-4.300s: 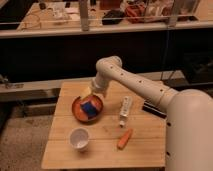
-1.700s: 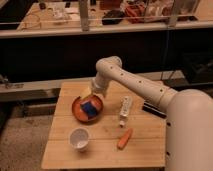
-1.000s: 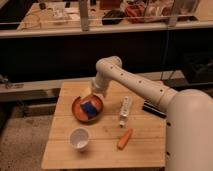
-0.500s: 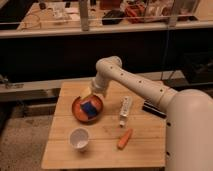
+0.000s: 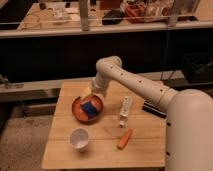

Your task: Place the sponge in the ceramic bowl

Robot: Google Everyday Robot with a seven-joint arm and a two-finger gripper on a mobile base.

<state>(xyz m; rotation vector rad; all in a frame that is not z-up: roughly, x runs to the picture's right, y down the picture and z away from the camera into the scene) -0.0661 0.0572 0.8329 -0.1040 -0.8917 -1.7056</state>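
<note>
The ceramic bowl [image 5: 79, 111] is a shallow reddish-orange dish on the left half of the wooden table [image 5: 145, 150]. Inside it lies the sponge [image 5: 90, 107], bright blue with a pale yellow part toward its upper left. My gripper [image 5: 95, 93] hangs at the end of the white arm just above the bowl's back rim, close over the sponge.
A small white cup [image 5: 79, 138] stands in front of the bowl. A white bottle [image 5: 124, 109] lies to the right of the bowl, with an orange carrot-shaped piece [image 5: 124, 138] in front of it. A dark flat object [image 5: 153, 109] lies by the arm. A railing and cluttered shelves run behind.
</note>
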